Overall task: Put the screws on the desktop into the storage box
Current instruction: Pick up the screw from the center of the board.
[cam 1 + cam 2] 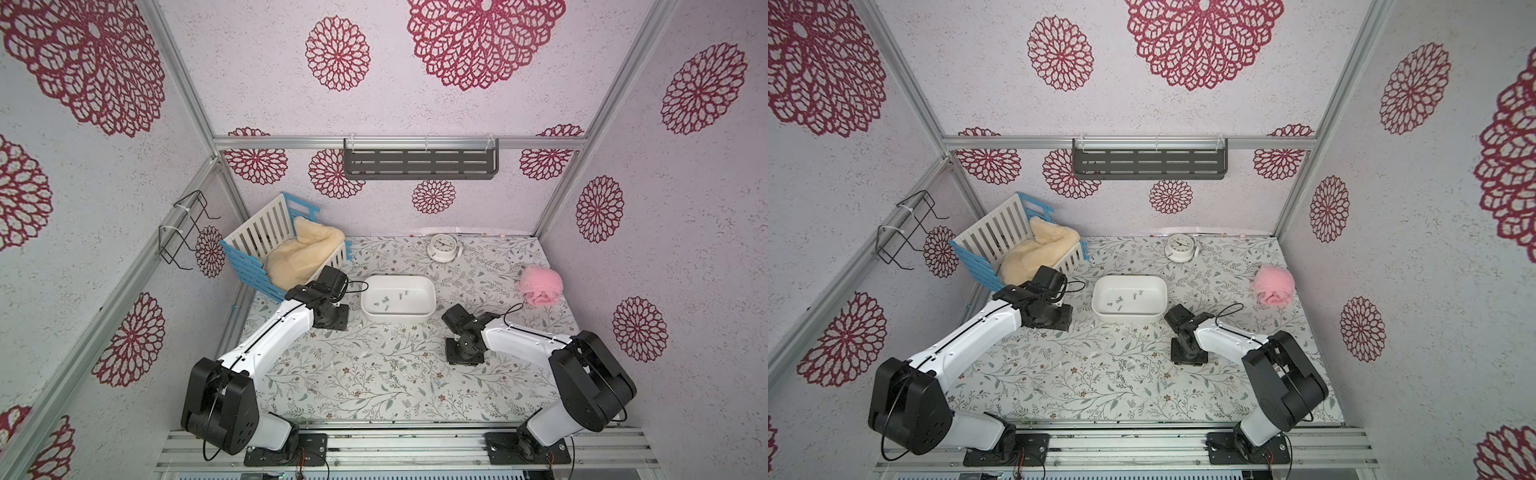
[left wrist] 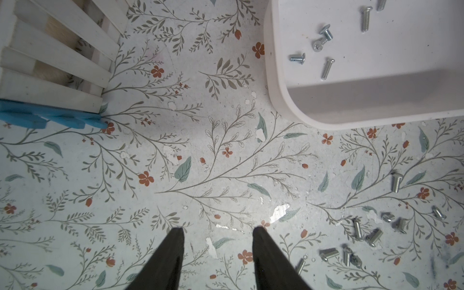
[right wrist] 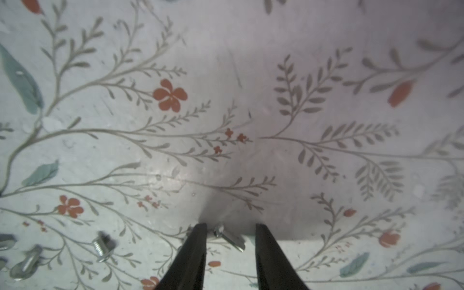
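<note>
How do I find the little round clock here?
Start at the dark grey slotted shelf on the back wall and look straight down to the leafy-printed desktop. The small round white clock sits there near the back edge; unlike the plain white rectangular tub in front, it has a dial.

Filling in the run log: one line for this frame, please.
left gripper: open, empty | right gripper: open, straddling one screw | storage box: several screws inside | desktop: cluster of screws remaining

In a top view the screws [image 1: 400, 367] on the tabletop [image 1: 357, 399] are too small to count; the left wrist view's edge cuts off the storage box [image 2: 283, 100].
</note>
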### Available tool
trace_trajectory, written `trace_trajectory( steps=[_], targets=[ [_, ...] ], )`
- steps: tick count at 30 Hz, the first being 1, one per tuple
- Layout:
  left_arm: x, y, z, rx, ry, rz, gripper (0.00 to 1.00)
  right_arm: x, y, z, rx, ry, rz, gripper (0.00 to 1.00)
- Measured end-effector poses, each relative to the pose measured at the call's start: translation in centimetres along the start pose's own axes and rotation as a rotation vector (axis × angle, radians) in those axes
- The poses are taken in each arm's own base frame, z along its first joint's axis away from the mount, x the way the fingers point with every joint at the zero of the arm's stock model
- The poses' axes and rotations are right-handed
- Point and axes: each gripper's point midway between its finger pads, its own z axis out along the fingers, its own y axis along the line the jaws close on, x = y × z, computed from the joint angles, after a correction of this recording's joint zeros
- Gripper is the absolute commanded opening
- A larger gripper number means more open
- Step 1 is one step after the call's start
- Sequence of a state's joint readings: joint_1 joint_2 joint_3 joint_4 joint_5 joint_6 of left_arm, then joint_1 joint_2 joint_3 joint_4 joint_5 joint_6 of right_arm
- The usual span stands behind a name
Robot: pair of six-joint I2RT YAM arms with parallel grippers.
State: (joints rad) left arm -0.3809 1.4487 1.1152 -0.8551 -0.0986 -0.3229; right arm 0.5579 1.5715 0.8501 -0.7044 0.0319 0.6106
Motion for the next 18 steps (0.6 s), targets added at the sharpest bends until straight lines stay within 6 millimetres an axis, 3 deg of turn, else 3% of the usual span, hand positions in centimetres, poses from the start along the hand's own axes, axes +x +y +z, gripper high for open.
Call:
trace_trajectory(
  steps=[18],
  targets=[
    [-0.05,0.07,0.04,0.006,0.001,-0.006,0.49,-0.33,0.12,0.09,-0.006,-0.008,0.004,0.14]
  ],
)
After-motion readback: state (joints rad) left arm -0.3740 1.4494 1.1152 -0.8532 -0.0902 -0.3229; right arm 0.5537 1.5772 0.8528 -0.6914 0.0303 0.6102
